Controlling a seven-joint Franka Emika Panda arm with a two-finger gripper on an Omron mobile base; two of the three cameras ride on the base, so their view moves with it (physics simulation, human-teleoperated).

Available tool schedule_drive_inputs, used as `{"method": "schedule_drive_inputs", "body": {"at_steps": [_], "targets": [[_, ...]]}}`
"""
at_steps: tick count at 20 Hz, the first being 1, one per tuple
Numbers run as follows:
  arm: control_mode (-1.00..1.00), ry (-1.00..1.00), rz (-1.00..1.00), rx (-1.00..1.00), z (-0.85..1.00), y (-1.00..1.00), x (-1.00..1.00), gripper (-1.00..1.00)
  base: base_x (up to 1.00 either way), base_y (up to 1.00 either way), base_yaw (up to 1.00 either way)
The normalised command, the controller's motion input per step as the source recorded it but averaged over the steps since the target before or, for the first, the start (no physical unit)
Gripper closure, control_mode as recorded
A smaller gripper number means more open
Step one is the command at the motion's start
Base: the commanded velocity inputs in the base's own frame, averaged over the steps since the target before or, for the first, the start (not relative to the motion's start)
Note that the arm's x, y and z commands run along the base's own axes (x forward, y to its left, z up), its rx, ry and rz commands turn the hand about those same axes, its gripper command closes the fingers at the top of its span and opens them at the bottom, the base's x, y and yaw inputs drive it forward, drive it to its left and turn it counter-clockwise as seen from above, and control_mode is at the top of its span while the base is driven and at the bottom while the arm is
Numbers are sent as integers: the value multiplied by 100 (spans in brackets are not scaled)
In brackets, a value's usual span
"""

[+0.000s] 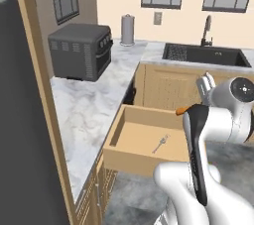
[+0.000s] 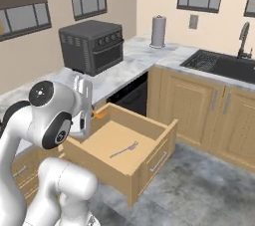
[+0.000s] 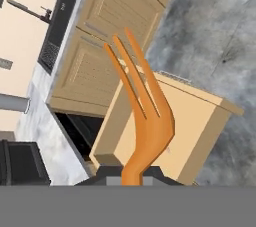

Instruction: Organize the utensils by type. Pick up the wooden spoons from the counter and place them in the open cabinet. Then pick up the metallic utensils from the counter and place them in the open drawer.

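Note:
My gripper (image 3: 131, 173) is shut on the handle of an orange fork (image 3: 142, 116), whose tines point up the hand view toward the open drawer (image 3: 190, 121). From the base, the gripper (image 2: 94, 112) hangs over the drawer's back left corner, with the orange fork (image 1: 181, 111) poking out beside the arm. A slim silver-grey fork (image 1: 159, 144) (image 2: 124, 149), a metallic utensil, lies on the tan floor of the open drawer (image 1: 134, 158) (image 2: 149, 156). The marbled counter (image 1: 94, 105) (image 2: 124, 68) runs behind and to the left. The wooden spoons and the open cabinet are out of view.
A dark toaster oven (image 1: 82, 50) (image 2: 92, 46) stands on the counter, with a paper-towel roll (image 1: 128, 29) farther back. A sink (image 1: 206, 54) with a tap sits to the right. A tall dark panel with a light-wood edge (image 1: 20, 120) fills the left.

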Motion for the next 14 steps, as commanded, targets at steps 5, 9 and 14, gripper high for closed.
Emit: {"method": "schedule_drive_inputs", "body": {"at_steps": [5, 9, 14], "targets": [[100, 0, 0, 0, 0, 0, 0, 100, 36, 9, -33], [-100, -4, -22, 0, 0, 28, 37, 100, 0, 0, 0], [-100, 3, 0, -1, -2, 4, 74, 100, 0, 0, 0]]}}
